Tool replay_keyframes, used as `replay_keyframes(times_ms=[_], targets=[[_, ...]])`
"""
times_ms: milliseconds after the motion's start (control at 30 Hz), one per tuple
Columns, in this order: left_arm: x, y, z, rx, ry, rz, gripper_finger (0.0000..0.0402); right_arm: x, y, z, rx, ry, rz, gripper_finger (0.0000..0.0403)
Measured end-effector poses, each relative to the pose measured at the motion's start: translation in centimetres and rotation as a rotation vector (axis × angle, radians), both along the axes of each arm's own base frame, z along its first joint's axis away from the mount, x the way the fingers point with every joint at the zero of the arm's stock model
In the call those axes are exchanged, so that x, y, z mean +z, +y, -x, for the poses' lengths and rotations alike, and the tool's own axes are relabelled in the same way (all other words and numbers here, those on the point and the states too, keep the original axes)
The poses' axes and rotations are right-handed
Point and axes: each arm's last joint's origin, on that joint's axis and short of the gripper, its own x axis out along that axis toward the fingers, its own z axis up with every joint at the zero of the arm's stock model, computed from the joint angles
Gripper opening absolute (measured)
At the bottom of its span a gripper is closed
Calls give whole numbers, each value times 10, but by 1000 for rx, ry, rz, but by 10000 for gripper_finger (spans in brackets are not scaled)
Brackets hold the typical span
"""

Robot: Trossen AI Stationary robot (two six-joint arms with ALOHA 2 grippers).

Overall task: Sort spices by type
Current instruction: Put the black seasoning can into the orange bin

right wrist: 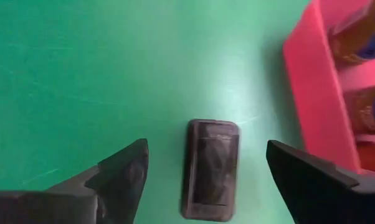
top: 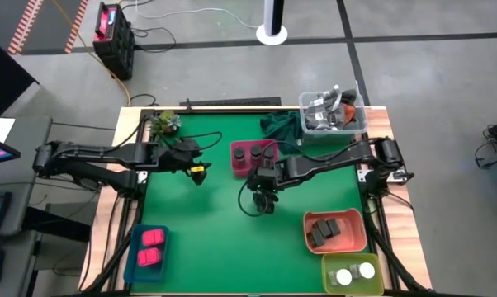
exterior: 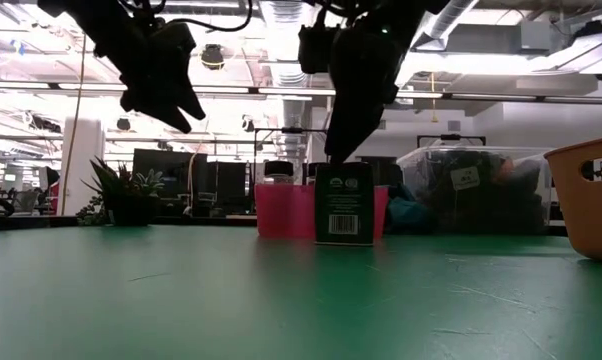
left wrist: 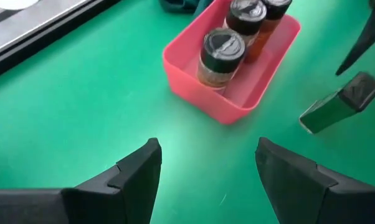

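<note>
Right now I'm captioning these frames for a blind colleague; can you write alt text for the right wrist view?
Looking down past the right claw, its two dark fingers spread wide on either side of a small dark box standing on the green table, without touching it. A pink tray holding brown jars sits beside the box.

I see a matt green mat (top: pixel 207 223) on a wood table (top: pixel 397 223). Pink tray (left wrist: pixel 218 99) smooth, slightly glossy plastic. Jars (left wrist: pixel 220 57) clear with dark glossy caps. Dark box (exterior: pixel 343 204) printed card. Tub (top: pixel 352 122) clear plastic.
</note>
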Motion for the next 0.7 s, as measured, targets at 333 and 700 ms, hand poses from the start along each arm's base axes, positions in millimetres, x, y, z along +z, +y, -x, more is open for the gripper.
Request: replay_keyframes(times_ms=[333,700], targets=[[-1,0,1,-26,33,-20,249,-13,-1,-5,10,26,43,317],[-5,-1,4,-49,85,10,249,-35,4,-7,-17,118,-1,240]])
